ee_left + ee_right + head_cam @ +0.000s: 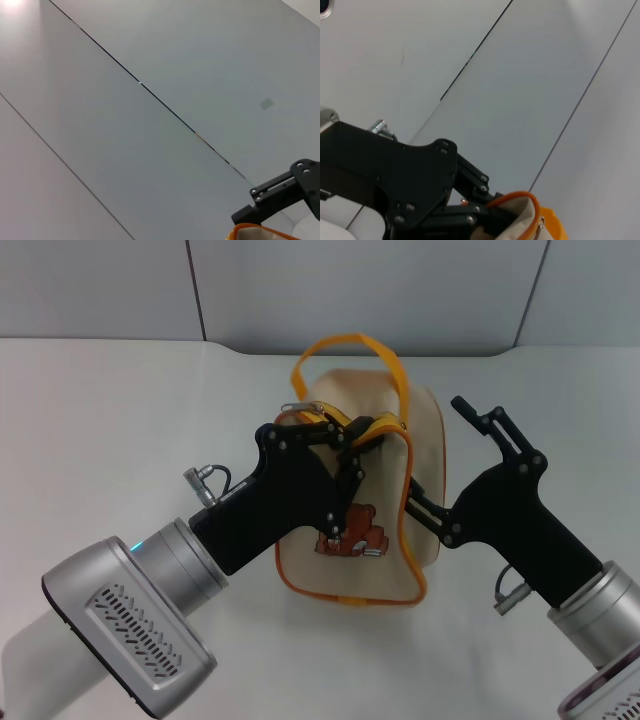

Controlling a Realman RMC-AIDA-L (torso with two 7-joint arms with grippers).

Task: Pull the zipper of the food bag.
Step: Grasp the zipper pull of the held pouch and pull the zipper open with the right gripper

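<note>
A: Where's the food bag [380,540]?

B: Mid-table [100,410], standing up, bear picture [352,536] facing the robot, orange handle [345,350] arching over the top.

A: And the left gripper [340,440]?

B: On the bag's top front edge, where the zipper [320,420] runs under the orange trim. Fingers look pinched together there, on the bag's rim, not the silver pull tab [297,407]. The contact itself is hidden behind the linkage, but the fingers do have hold of the bag.

A: Right gripper [450,465]?

B: At the bag's right side. Lower finger lies against the orange-piped side edge, upper finger sticks up clear of the fabric. Jaws are spread, nothing between them. It's still moving in, open, to grip the bag's side edge.

A: Risk?

B: Soft bag. If the left grip slips, the whole bag likely drags when the zip is pulled.
</note>
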